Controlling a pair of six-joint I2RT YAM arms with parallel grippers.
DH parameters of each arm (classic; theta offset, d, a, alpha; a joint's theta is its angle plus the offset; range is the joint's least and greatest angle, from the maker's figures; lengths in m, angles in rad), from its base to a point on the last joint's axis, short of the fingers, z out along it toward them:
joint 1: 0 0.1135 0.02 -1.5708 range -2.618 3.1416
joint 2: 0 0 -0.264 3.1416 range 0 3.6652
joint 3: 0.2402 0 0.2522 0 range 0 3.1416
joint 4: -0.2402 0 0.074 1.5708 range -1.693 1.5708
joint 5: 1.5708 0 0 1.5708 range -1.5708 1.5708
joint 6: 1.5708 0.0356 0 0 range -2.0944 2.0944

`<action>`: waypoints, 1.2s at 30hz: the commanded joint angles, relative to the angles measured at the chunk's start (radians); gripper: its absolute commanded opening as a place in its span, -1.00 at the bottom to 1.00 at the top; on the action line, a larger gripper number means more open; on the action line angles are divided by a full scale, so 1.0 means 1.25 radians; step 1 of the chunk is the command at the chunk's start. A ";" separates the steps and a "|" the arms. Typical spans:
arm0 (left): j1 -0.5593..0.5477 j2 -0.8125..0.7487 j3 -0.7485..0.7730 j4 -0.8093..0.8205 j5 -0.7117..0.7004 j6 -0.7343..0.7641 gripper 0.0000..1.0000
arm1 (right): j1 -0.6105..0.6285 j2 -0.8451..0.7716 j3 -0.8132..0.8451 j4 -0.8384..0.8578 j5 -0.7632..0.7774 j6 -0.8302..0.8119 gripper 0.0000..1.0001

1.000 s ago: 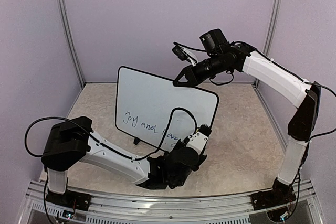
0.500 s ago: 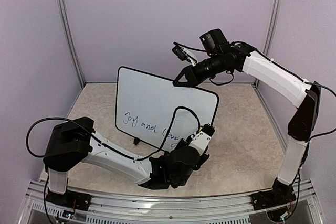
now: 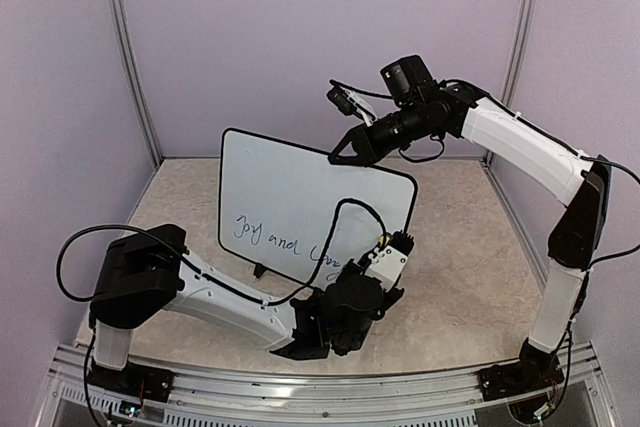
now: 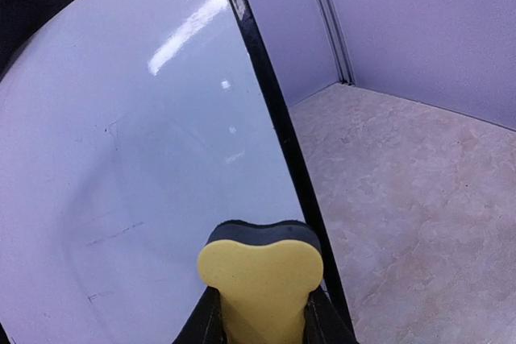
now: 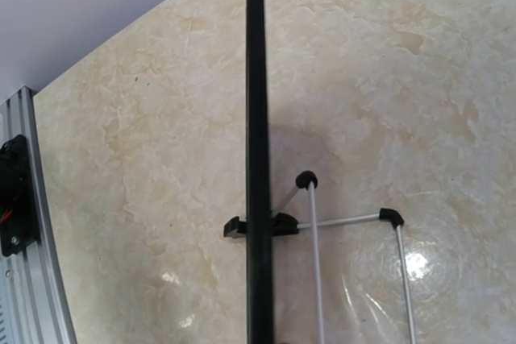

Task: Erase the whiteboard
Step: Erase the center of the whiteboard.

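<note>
Two grips are occupying me at once. My left gripper (image 4: 262, 321) is squeezing a yellow eraser (image 4: 260, 278) between its fingers (image 4: 206, 325), narrowed onto its waist, with the dark felt side facing the whiteboard (image 3: 300, 192). I am holding the eraser low on the board's face, close to its right frame edge. I cannot tell whether the felt is touching the surface.

My right gripper (image 3: 341, 155) is closing tight on the whiteboard's top edge just right of its middle, pinching the thin black frame (image 5: 258, 118).

The whiteboard is standing upright in the middle of the beige marbled table (image 3: 470, 247), its face turned toward my bases, propped from behind on a thin wire stand (image 5: 348, 220) with black tips. Blue cursive writing (image 3: 285, 242) is running along the lower part of the board, ending beside my left wrist.
</note>
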 commanded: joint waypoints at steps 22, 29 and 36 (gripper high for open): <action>0.234 -0.218 -0.377 0.007 0.116 -0.264 -0.74 | 0.039 0.017 -0.028 -0.089 -0.033 0.049 -1.00; 0.221 -0.220 -0.395 0.060 0.212 -0.226 -0.75 | 0.040 0.017 -0.030 -0.088 -0.033 0.052 -1.00; 0.232 -0.235 -0.427 0.069 0.244 -0.269 -0.75 | 0.040 0.018 -0.029 -0.089 -0.032 0.052 -1.00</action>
